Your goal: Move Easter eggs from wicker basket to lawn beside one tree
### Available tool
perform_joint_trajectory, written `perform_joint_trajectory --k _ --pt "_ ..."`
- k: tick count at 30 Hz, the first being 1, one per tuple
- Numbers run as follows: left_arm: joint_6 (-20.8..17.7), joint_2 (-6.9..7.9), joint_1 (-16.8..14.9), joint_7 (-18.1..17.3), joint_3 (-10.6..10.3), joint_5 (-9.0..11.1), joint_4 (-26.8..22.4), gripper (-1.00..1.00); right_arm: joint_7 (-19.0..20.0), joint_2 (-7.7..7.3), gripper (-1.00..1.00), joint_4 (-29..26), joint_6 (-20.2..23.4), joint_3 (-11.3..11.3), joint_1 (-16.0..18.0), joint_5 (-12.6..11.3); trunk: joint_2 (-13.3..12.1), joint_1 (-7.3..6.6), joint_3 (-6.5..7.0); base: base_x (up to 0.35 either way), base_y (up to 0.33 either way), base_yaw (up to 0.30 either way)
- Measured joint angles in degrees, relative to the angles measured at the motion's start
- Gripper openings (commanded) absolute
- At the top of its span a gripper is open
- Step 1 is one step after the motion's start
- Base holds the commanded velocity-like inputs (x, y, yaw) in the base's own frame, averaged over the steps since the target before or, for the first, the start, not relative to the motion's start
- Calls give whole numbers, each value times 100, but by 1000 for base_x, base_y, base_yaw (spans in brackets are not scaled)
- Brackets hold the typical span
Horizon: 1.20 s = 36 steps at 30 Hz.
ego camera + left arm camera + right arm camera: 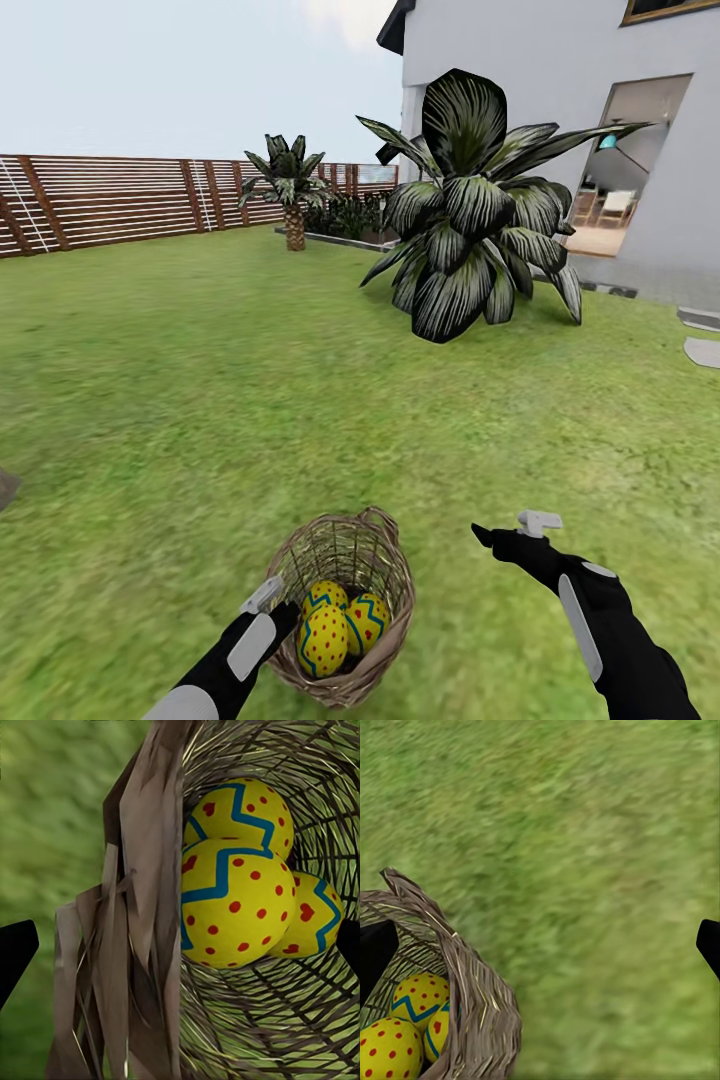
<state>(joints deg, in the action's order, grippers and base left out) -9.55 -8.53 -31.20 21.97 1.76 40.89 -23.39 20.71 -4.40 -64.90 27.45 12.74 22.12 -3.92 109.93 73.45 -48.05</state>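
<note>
The left gripper [275, 600], jaws spread, straddles the wicker basket [385, 560] rim on the lawn [200, 400]; three Easter eggs [340, 625] remain inside. The right gripper [510, 535] hangs open, empty. Next: grasp one egg.

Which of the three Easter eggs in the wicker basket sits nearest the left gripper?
The front egg, covered mostly in red dots: it lies against the basket wall closest to the left gripper, with the other two eggs behind it.
</note>
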Motion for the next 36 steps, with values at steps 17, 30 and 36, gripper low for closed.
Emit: perform_joint_trajectory --k 17,30,36 --pt "29 12 0 -16 0 3 171 100 0 0 100 9 0 0 0 -6 0 0 0 0 0 0" --pt "164 3 0 -123 2 14 256 -100 0 7 100 26 0 -4 0 -7 0 0 0 0 0 0" --pt "163 3 0 -123 1 12 213 -100 0 8 100 26 0 -5 0 -7 0 0 0 0 0 0"
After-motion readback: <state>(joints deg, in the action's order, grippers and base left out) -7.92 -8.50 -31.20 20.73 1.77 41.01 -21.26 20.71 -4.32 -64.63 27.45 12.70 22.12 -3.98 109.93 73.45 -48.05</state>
